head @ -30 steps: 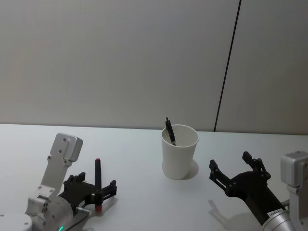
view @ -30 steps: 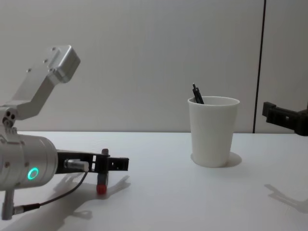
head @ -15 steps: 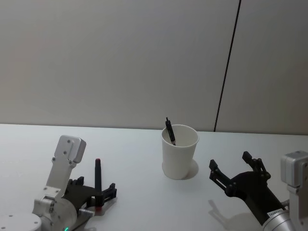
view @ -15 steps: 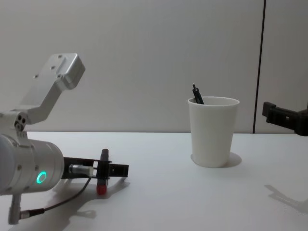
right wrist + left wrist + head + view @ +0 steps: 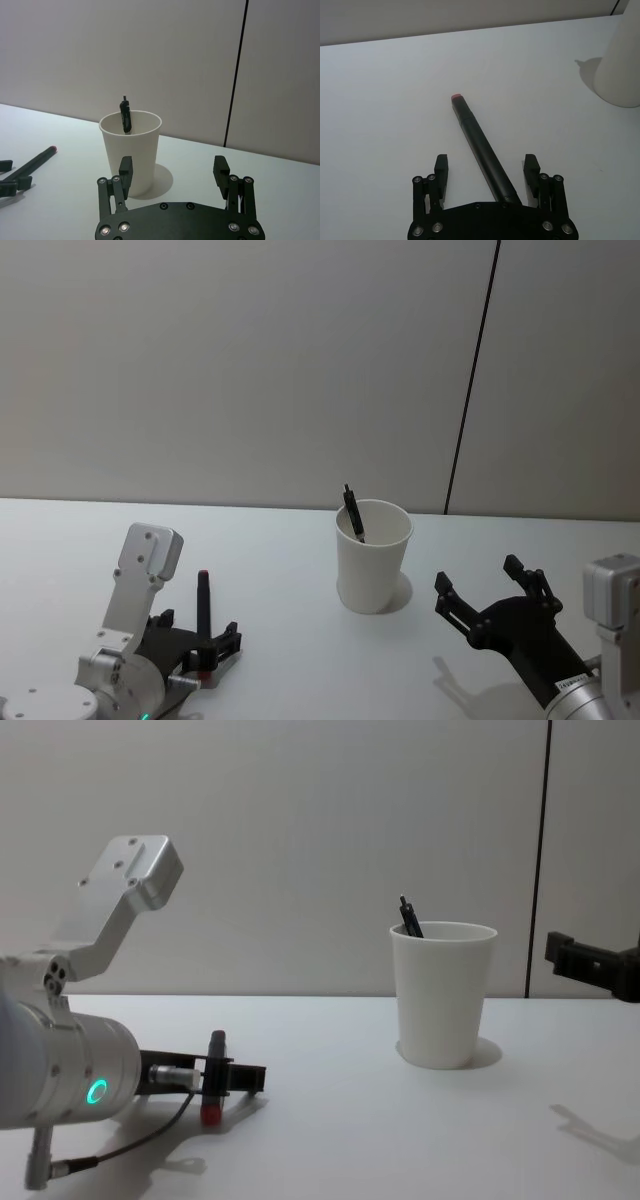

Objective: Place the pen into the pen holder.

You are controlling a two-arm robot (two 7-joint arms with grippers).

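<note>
Pen point(image 5: 482, 150): laid flat on tabletop point(image 5: 380, 100), long axis pointing away, straddled by left gripper point(image 5: 486, 161), jaws wide, not closed; pen holder point(image 5: 373, 555) rightward; right gripper point(image 5: 477, 575) parked beside, jaws spread

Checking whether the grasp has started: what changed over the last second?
The left claw came down slightly toward the table, open astride the red-tipped pen; nothing gripped. That pen, the paper cup with its black pen, and the open right claw stayed put.
</note>
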